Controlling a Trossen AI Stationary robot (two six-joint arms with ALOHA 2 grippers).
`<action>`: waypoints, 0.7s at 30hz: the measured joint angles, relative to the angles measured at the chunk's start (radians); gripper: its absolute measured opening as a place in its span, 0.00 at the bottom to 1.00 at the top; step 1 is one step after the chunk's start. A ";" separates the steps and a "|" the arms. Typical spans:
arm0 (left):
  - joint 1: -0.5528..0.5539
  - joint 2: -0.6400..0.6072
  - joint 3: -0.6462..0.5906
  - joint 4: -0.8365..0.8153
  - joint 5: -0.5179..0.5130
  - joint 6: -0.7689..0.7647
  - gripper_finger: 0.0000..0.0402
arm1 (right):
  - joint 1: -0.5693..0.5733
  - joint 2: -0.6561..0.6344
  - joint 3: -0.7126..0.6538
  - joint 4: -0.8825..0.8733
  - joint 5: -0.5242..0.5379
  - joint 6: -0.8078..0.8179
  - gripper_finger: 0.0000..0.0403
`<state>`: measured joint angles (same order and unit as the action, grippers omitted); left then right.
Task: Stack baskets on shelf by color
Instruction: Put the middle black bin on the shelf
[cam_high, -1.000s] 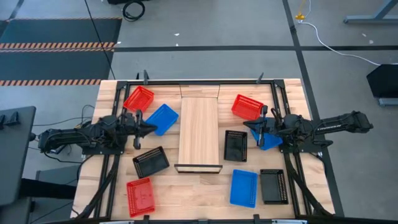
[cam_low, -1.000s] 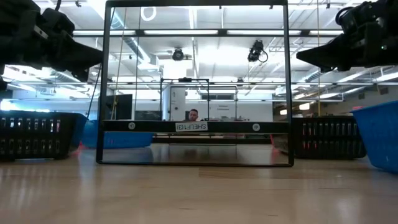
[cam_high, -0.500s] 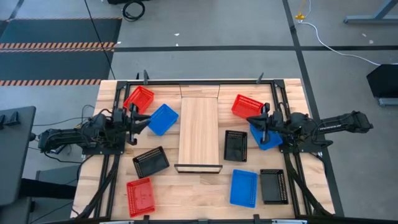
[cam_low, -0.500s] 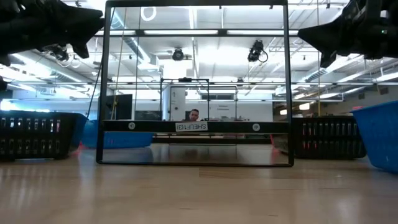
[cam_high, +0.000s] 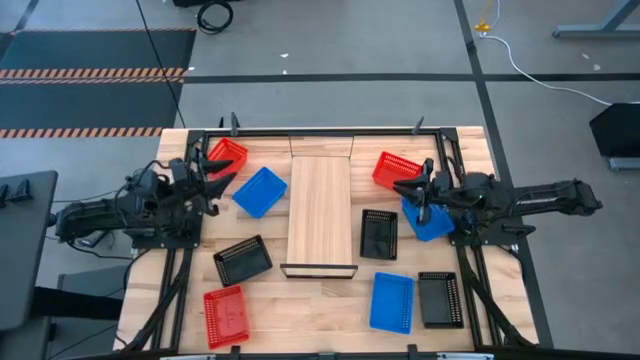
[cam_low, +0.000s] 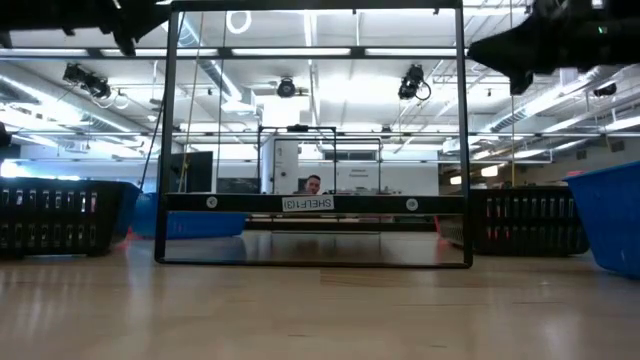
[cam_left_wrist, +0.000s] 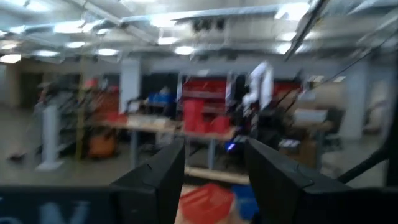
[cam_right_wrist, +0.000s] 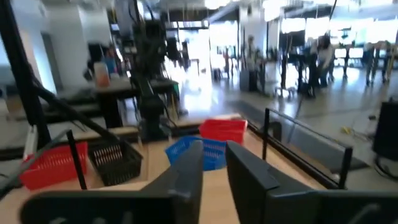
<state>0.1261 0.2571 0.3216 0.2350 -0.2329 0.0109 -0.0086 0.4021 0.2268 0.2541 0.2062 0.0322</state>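
Note:
The shelf, a long light-wood board with a black frame at its near end, lies mid-table with nothing on it. Baskets rest on their bases on the table around it. Left of it are a red one, a blue one, a black one and a red one. Right of it are red, black, blue, blue and black. My left gripper hovers open between the far-left red and blue baskets. My right gripper hovers open by the right red basket. Neither holds anything.
Black frame rails run along the table's far edge and down both sides. Bare wood lies in front of the shelf's near end. Beyond the table a person sits in the room.
My left gripper has risen and drawn back toward the table's far left, from beside the blue basket to beside the red one, and has opened. My right gripper has risen a little and moved toward the far edge, its fingers parting. No basket has moved.

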 joint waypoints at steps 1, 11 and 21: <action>0.000 0.028 0.028 -0.016 -0.007 0.007 0.45 | -0.005 0.014 0.049 -0.059 0.000 -0.001 0.23; 0.000 0.334 0.221 -0.164 -0.018 0.001 0.45 | -0.074 0.217 0.512 -0.823 0.088 0.037 0.36; 0.001 0.566 0.225 -0.111 -0.029 0.024 0.44 | -0.125 0.442 0.590 -1.122 -0.056 0.217 0.36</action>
<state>0.1272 0.8230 0.5465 0.1239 -0.2623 0.0351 -0.1337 0.8445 0.8169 -0.8681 0.1499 0.2491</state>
